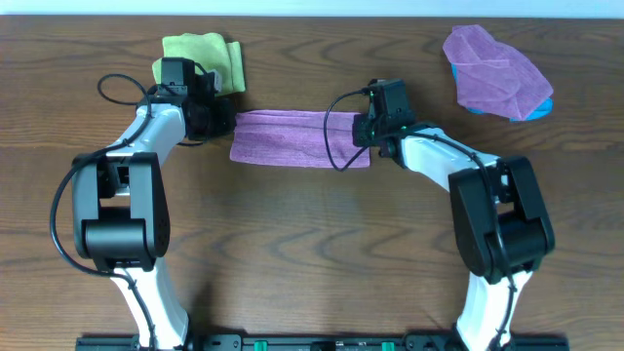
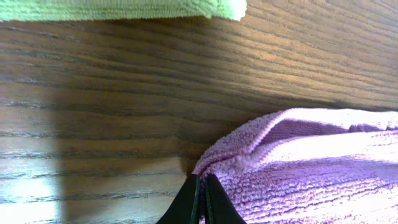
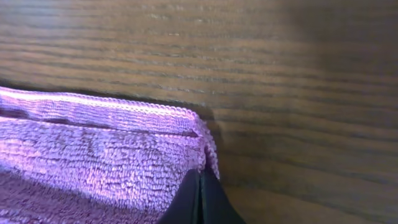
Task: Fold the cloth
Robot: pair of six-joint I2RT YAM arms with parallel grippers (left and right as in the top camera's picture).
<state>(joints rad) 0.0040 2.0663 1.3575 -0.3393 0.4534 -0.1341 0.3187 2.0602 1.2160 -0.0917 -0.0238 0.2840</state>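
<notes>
purple cloth [image 1: 297,139] lies mid-table as a folded strip. L gripper [image 2: 199,185] clenched on its left corner, R gripper [image 3: 199,182] clenched on the right corner. Fingers mostly cut off by frame bottom. Overhead: both tips hidden under wrist cams. green cloth [image 1: 200,57] partly behind L arm.

Two purple cloths [image 1: 300,138] [image 1: 495,70] — one green cloth [image 1: 203,51]

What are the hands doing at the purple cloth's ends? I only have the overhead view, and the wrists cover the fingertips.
Observer: In the left wrist view, the left hand is shut on a corner of the purple cloth.
Operator: And the right?
Observer: The right wrist view shows the right hand shut on the opposite corner, where two stacked layers of the fold show.
</notes>
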